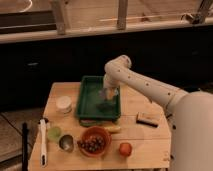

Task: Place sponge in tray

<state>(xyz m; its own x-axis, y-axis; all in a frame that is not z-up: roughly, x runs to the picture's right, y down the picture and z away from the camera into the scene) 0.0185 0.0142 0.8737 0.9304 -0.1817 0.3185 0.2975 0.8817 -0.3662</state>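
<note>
The dark green tray (87,102) lies at the back middle of the wooden table. My gripper (108,96) hangs from the white arm over the tray's right half, low inside its rim. A small blue-grey patch, the sponge (104,106), shows on the tray floor directly under the gripper. I cannot tell whether the gripper touches or holds it.
A brown block with a dark lower front edge (148,118) lies right of the tray. In front are an orange-brown bowl (94,141) of dark fruit, a red fruit (125,149) and a yellow item (114,129). At left are a white cup (63,104), a green cup (54,133), a metal cup (66,143) and a white utensil (43,142).
</note>
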